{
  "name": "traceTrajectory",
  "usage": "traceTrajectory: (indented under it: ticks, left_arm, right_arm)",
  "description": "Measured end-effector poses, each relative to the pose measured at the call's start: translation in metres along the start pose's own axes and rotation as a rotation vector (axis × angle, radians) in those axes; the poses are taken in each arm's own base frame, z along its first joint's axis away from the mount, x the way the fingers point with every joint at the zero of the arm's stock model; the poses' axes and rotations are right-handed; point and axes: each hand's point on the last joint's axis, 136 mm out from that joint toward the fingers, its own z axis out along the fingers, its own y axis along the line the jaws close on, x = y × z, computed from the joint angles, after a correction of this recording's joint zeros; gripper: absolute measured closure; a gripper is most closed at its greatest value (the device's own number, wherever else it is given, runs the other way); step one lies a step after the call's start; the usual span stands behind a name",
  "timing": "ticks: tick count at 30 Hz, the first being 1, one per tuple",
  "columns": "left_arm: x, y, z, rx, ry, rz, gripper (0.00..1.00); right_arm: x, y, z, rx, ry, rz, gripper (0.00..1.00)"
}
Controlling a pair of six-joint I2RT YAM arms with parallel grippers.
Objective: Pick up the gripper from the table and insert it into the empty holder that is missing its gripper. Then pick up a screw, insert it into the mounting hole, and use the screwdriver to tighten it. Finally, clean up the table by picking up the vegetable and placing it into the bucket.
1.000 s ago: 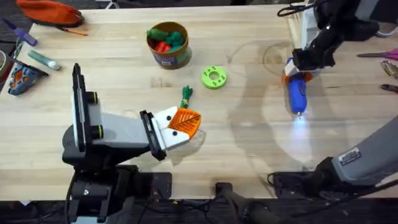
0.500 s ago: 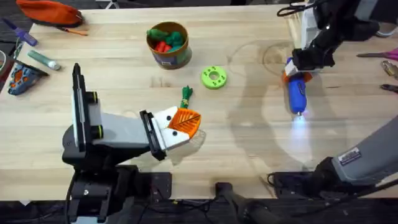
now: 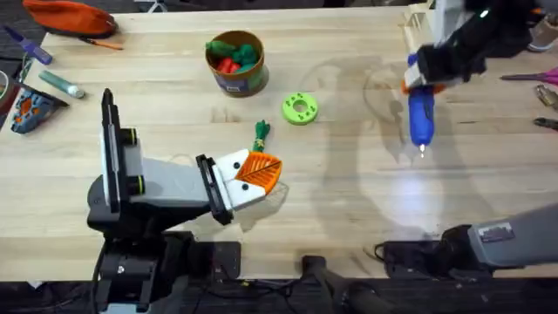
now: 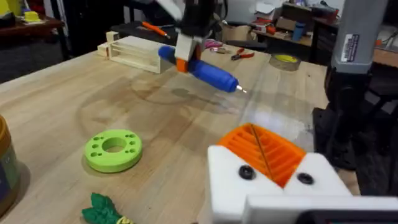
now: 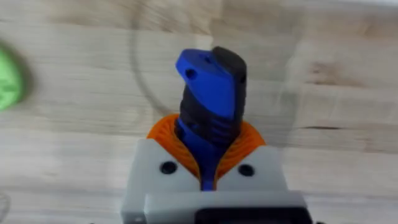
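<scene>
Table (image 3: 349, 209) contents, listed from the overhead view's left edge across to its right. Far left edge: orange pouch (image 3: 70, 16), grey-green marker pen (image 3: 61, 84), some small clutter not identifiable. Left arm lies low on the wood, its gripper (image 3: 248, 179) pointing right, white mounts with orange pads; nothing between the pads, they are closed. Left wrist view shows an orange ribbed pad (image 4: 264, 151) seated on the white holder (image 4: 273, 186) with two dark screw heads on its face. Bucket (image 3: 235, 63) stands at upper centre-left, upright, with red and green toy pieces inside. Vegetable (image 3: 261, 133) lies flat on the table just beyond the left gripper tip, between it and the lime-green disc (image 3: 300, 108); not in the bucket. Disc sits right of the bucket, apart from it. Right of centre: right gripper (image 3: 421, 77) clamped on the screwdriver (image 3: 421, 118), held by its rear end, body lifted off the table and angled, metal tip toward the near edge, small light lit at the tip. Right wrist view confirms orange pads closed around the blue body (image 5: 211, 93). Pale wooden box (image 4: 134, 53) stands at the far edge behind the screwdriver.
</scene>
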Motion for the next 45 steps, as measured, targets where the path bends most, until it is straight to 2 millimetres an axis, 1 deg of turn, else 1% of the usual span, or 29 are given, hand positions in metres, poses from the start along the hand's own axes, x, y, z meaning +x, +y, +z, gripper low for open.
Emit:
traceTrajectory:
  ticks: [3,6,12,13,17,22,26,29,31,34,40,45]
  left_arm:
    - [0.000,0.000,0.000,0.000,0.000,0.000,0.992]
    - [0.000,0.000,0.000,0.000,0.000,0.000,0.992]
    - [0.000,0.000,0.000,0.000,0.000,0.000,0.992]
    - [0.000,0.000,0.000,0.000,0.000,0.000,0.992]
    - [0.000,0.000,0.000,0.000,0.000,0.000,0.992]
    - [0.000,0.000,0.000,0.000,0.000,0.000,0.992]
    - [0.000,0.000,0.000,0.000,0.000,0.000,0.992]
    - [0.000,0.000,0.000,0.000,0.000,0.001,0.992]
    - [0.000,0.000,0.000,0.000,0.000,0.000,0.992]
    - [0.000,0.000,0.000,0.000,0.000,0.000,0.992]
    - [0.000,0.000,0.000,0.000,0.000,0.000,0.992]
    - [0.000,0.000,0.000,0.000,0.000,0.000,0.992]
  right_arm:
    - [-0.009,0.014,-0.039,0.000,-0.122,-0.038,0.935]
    - [-0.013,0.029,-0.076,-0.008,-0.244,-0.072,0.935]
    - [-0.015,0.056,-0.137,-0.035,-0.459,-0.137,0.935]
    - [-0.012,0.069,-0.164,-0.056,-0.553,-0.169,0.935]
    - [-0.010,0.091,-0.196,-0.123,-0.669,-0.222,0.935]
    - [-0.005,0.125,-0.242,-0.279,-0.829,-0.301,0.935]
    - [0.002,0.143,-0.282,-0.408,-0.957,-0.333,0.935]
    - [0.013,0.153,-0.311,-0.499,-1.040,-0.369,0.935]
    - [0.023,0.160,-0.325,-0.557,-1.071,-0.401,0.935]
    - [0.035,0.168,-0.338,-0.632,-1.089,-0.436,0.935]
    - [0.048,0.183,-0.345,-0.728,-1.074,-0.491,0.935]
    - [0.053,0.202,-0.361,-0.800,-1.133,-0.560,0.935]
